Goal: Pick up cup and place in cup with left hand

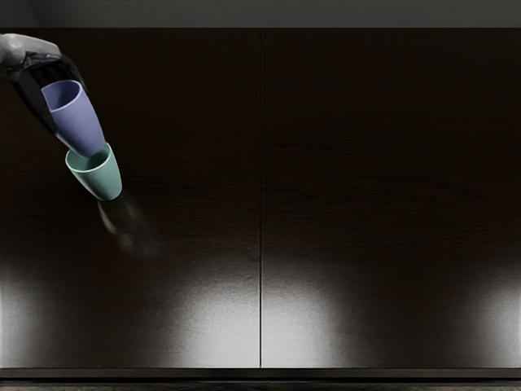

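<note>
My left hand [63, 88] comes in at the upper left, its dark fingers wrapped around the purple cup [77, 125] near its rim. That cup tilts slightly, with its opening toward the top of the picture. Its lower end overlaps the mouth of the teal cup [102, 179], which stands on the table below it. How deep the purple cup's base sits inside the teal rim cannot be told. Part of the fingers is hidden behind the purple cup.
The dark wooden table [350, 195] fills most of the view, with a thin seam running down its middle. Its front edge crosses the bottom of the picture, and bright reflections lie near it.
</note>
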Robot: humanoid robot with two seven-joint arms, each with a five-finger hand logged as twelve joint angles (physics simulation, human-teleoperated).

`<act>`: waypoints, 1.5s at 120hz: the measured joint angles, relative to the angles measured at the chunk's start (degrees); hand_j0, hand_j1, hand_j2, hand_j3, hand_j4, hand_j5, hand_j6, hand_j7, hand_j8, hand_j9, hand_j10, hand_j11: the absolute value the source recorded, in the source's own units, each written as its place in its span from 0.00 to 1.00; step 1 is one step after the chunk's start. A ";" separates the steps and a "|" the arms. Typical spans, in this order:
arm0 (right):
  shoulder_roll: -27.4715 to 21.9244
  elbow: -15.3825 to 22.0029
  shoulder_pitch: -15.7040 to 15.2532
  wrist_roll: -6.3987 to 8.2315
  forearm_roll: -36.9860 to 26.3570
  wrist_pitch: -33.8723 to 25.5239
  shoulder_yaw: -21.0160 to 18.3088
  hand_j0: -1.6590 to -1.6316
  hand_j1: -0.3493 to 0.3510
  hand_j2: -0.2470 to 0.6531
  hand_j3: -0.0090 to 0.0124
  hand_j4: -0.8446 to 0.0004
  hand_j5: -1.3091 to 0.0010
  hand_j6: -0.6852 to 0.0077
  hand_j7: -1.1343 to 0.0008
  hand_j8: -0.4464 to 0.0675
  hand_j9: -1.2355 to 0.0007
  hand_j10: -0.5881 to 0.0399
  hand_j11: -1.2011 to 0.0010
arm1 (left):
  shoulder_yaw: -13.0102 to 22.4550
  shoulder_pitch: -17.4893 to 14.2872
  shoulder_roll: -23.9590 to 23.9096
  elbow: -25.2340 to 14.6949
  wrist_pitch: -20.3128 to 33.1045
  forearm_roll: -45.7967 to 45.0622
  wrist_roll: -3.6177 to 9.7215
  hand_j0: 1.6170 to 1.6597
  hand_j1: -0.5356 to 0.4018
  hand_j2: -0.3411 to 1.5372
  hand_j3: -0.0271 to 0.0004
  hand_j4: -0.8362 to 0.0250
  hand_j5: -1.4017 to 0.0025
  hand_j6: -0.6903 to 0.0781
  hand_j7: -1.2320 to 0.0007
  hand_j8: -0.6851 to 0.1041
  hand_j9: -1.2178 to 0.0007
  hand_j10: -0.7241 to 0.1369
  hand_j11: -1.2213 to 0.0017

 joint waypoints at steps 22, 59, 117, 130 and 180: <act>0.00 0.00 0.00 0.00 0.00 0.00 0.00 0.04 0.05 0.27 0.42 0.97 0.97 0.95 0.97 0.81 0.97 0.89 0.97 | 0.45 0.14 -0.17 0.32 -0.22 0.09 0.00 0.89 0.46 0.21 0.99 0.50 0.54 0.53 0.48 0.44 0.48 0.30 0.48; 0.00 0.00 0.00 0.00 0.00 0.00 0.01 0.04 0.05 0.27 0.42 0.97 0.97 0.95 0.97 0.81 0.97 0.89 0.97 | 2.02 0.04 -0.83 0.51 -1.95 0.70 0.00 0.89 0.47 0.21 0.99 0.49 0.54 0.52 0.48 0.42 0.48 0.29 0.48; 0.00 0.00 0.00 0.00 0.00 0.00 0.00 0.04 0.05 0.27 0.42 0.97 0.97 0.95 0.97 0.81 0.97 0.89 0.97 | 2.45 0.31 -5.87 6.27 -1.90 2.50 0.01 0.89 0.46 0.21 0.99 0.47 0.54 0.52 0.48 0.42 0.48 0.30 0.48; 0.00 0.00 0.00 0.00 0.00 0.00 0.00 0.04 0.05 0.27 0.42 0.97 0.97 0.95 0.97 0.81 0.97 0.89 0.97 | 2.46 0.78 -5.89 6.72 -1.91 3.25 0.00 0.89 0.46 0.22 0.99 0.46 0.55 0.50 0.48 0.44 0.48 0.30 0.49; 0.00 0.00 0.00 0.00 0.00 0.00 0.01 0.04 0.05 0.27 0.42 0.97 0.97 0.95 0.97 0.81 0.97 0.89 0.97 | 2.46 2.57 -7.56 6.80 -1.43 5.71 0.00 0.91 0.44 0.25 0.99 0.46 0.54 0.50 0.49 0.46 0.48 0.30 0.49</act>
